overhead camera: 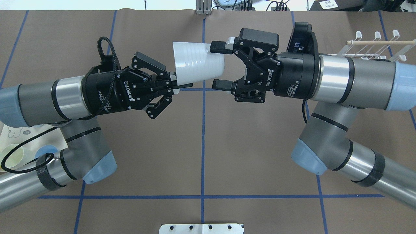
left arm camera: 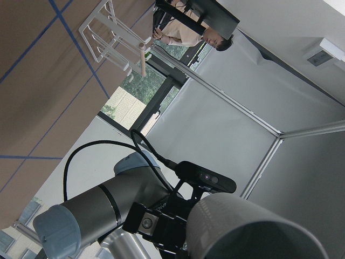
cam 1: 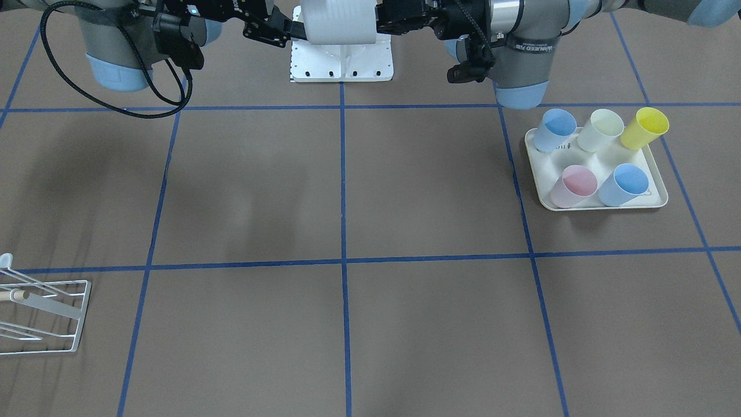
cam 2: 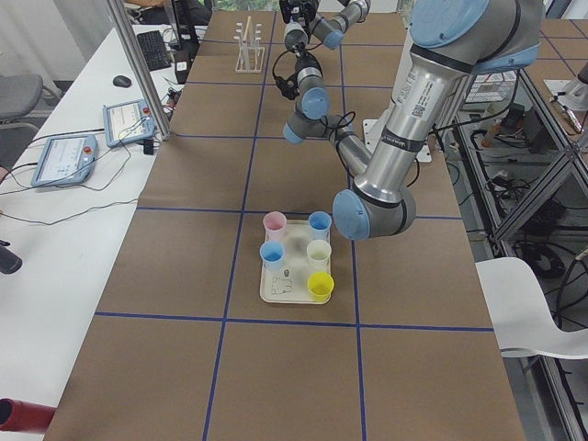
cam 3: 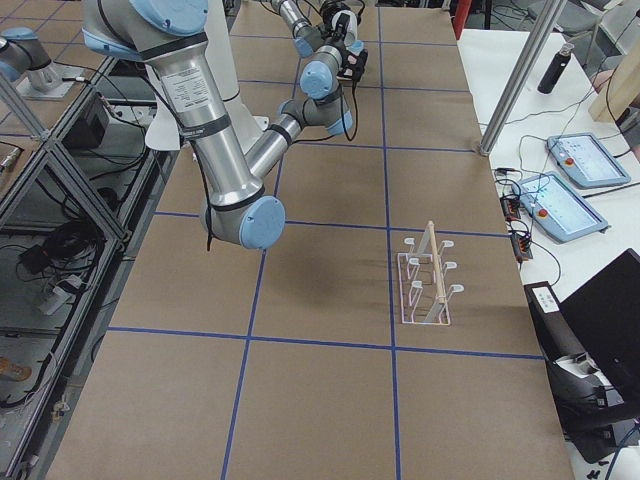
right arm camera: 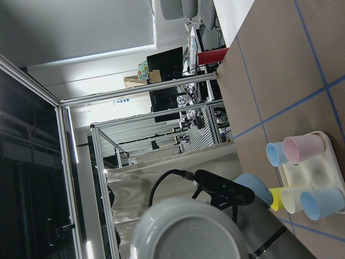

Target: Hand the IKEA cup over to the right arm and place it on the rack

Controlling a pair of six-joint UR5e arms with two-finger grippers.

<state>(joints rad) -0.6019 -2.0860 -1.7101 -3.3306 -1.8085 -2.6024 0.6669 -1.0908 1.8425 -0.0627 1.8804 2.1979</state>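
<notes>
- A tray (cam 1: pixel 603 162) with 5 coloured cups (cam 1: pixel 573 185) is seen on the table, well apart from the left jaws, out toward that arm's side.
- The left gripper (overhead camera: pixel 181 84) is held above the table with its jaws closed on the rim of the cup (overhead camera: pixel 198 63). 1 finger is seen outside the wall; the other is hidden in the mouth.
- The cup, white and ribbed, is carried on its side in the air between the 2 grippers. Its mouth is turned toward the left jaws and its base toward the right jaws.
- The right gripper (overhead camera: pixel 217 66) is held level with the cup, its jaws spread wide. The cup's base end lies between the 2 fingers (overhead camera: pixel 221 47). Whether either finger touches the wall cannot be told.
- The rack (overhead camera: pixel 373 45) is stood on the table well behind the right jaws, past that arm's wrist.
</notes>
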